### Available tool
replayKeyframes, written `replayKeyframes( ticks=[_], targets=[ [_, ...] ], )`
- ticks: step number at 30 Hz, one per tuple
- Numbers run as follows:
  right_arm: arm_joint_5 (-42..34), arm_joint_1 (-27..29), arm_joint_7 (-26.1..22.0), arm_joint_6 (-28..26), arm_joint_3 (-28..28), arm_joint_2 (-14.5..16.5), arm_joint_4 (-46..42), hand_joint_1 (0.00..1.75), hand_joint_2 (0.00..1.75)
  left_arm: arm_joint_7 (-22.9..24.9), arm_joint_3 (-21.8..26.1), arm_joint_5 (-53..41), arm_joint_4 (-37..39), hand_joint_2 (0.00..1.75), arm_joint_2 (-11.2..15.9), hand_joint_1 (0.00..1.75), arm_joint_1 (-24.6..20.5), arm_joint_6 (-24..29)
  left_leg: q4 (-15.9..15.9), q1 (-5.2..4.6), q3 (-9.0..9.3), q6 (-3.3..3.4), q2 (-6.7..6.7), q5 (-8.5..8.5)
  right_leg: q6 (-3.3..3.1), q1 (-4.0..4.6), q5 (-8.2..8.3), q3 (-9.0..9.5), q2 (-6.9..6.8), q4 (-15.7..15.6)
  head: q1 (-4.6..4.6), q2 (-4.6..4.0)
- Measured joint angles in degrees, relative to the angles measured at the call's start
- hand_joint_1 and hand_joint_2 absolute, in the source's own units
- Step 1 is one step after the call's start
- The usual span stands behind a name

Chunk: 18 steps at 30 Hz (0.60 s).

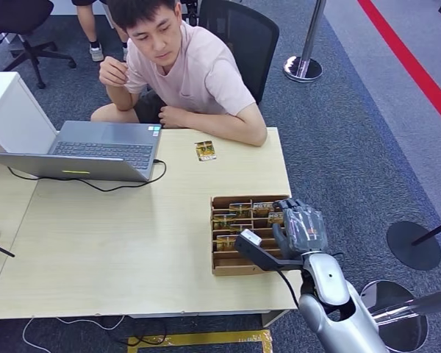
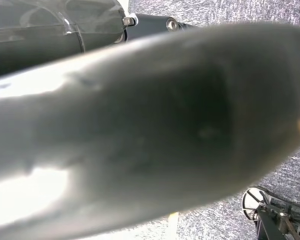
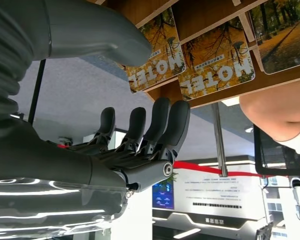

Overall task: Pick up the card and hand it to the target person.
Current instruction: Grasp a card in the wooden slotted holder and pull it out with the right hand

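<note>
A cardboard box (image 1: 229,268) with slotted rows stands at the table's near right and holds several autumn-picture cards (image 1: 239,211). My right hand (image 1: 301,224) hovers over the box's right end. In the right wrist view its thumb and dark fingers (image 3: 160,125) are apart with nothing between them, close to the cards marked HOTEL (image 3: 216,65) in the box (image 3: 276,77). One loose card (image 1: 206,150) lies flat at the far edge. Beside it rests the forearm of a person in a pink shirt (image 1: 190,66), who sits across the table.
An open laptop (image 1: 104,151) with a black cable (image 1: 124,184) sits at the far left, beside a white box (image 1: 13,110). A black office chair (image 1: 246,37) stands behind the person. Round stanchion bases (image 1: 414,245) stand on the carpet to the right.
</note>
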Motion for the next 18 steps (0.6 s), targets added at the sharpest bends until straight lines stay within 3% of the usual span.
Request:
replayKeyframes(
  ticks=[18],
  targets=[
    [-0.72, -1.04, 0.32, 0.0, 0.0, -0.15, 2.6, 0.88, 1.75, -0.2, 0.0, -0.6, 0.0, 0.0, 0.0, 0.0, 0.0, -0.29, 0.0, 0.0, 0.0, 0.0, 0.0, 0.0, 0.0, 0.0, 0.0, 0.0, 0.0, 0.0, -0.01, 0.0]
  ],
)
